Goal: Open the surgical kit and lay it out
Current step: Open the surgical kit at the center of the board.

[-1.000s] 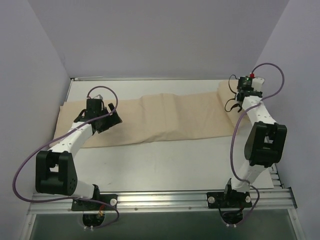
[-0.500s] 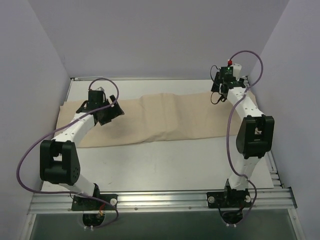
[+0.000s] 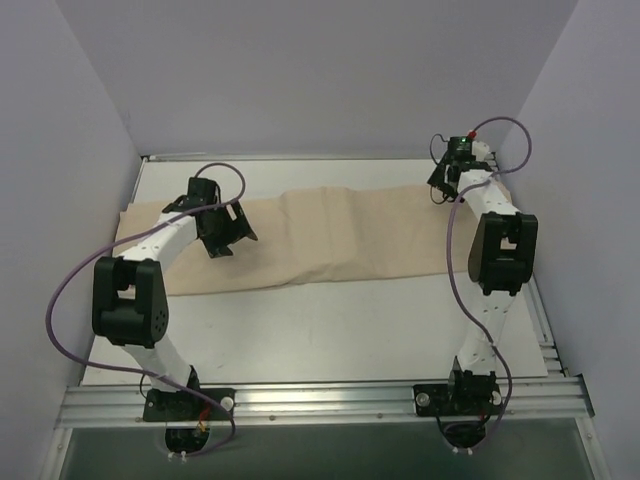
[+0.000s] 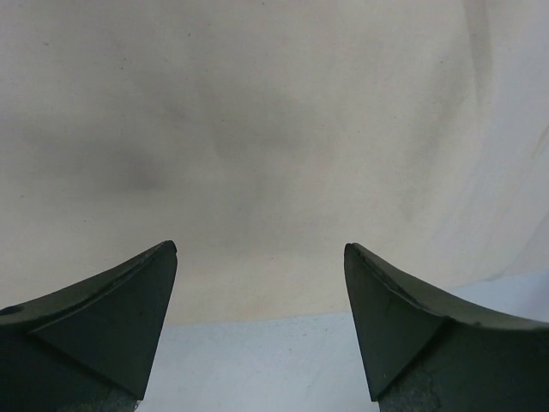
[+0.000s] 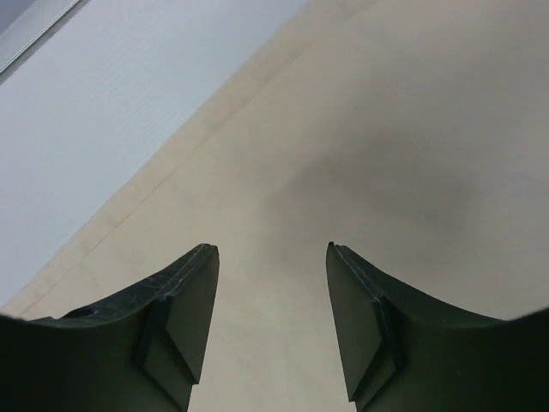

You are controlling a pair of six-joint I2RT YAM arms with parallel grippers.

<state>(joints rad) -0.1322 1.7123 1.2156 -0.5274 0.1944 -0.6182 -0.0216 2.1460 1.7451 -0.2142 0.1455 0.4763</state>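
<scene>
The beige cloth wrap (image 3: pixel 340 235) lies spread in a long band across the far half of the white surface (image 3: pixel 330 320), running from the left edge almost to the right wall. Its near edge slants, lower at the left and higher at the right. Soft creases run across it left of centre, and it lies flat at the right end. Whether anything lies under the cloth cannot be told.

The left tool (image 3: pixel 225 240) hangs over the left part of the wrap, near the cloth's near edge. In the left wrist view its two dark fingers (image 4: pixel 129 318) stand wide apart with nothing between them. Only cloth and a strip of bare surface show below them. The right tool (image 3: pixel 445 180) is over the far right end of the wrap, close to the back corner. In the right wrist view its fingers (image 5: pixel 180 318) are parted about halfway and grip nothing. Below them the cloth fills most of the view, with bare surface to the left.

Pale lilac walls (image 3: pixel 300 70) close in the surface at the back and on both sides. Purple cables (image 3: pixel 60 310) loop beside each arm. An aluminium rail (image 3: pixel 320 400) at the near edge carries both arm bases.
</scene>
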